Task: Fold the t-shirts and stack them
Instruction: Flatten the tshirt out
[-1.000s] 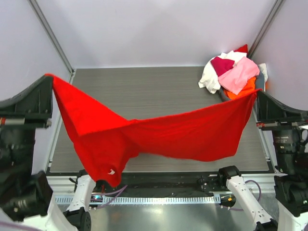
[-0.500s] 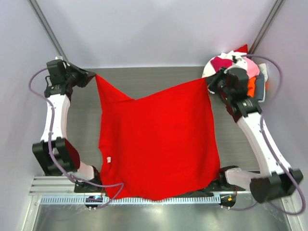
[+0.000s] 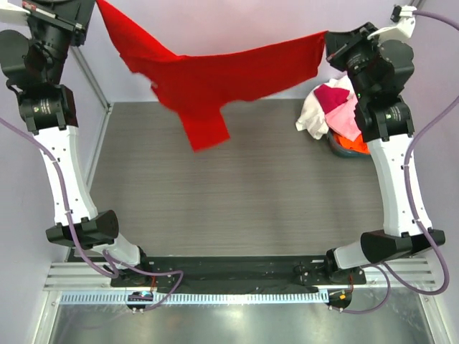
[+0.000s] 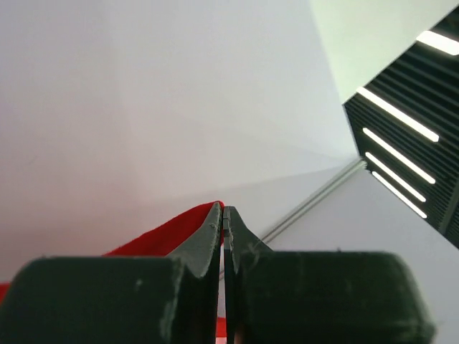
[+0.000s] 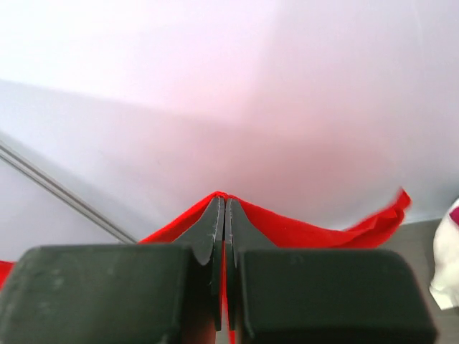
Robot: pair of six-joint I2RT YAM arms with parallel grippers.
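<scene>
The bright red t-shirt (image 3: 215,75) hangs stretched between my two grippers, high over the far edge of the table, one part dangling down in the middle. My left gripper (image 3: 99,6) is shut on its left corner at the top left. My right gripper (image 3: 326,44) is shut on its right corner at the top right. In the left wrist view the jaws (image 4: 223,209) pinch red cloth (image 4: 154,236). In the right wrist view the jaws (image 5: 225,201) pinch red cloth (image 5: 301,231) too. A pile of pink, white, magenta and orange t-shirts (image 3: 336,111) lies at the far right.
The grey table (image 3: 237,193) lies below the hanging shirt. The shirt pile sits in a grey basket (image 3: 337,145) by the right arm. White walls close in the back and sides. Cables hang along both arms.
Both arms have swung back, carrying the red shirt through the air. It hung spread above the table half a second ago and now hangs stretched in the air at the far edge.
</scene>
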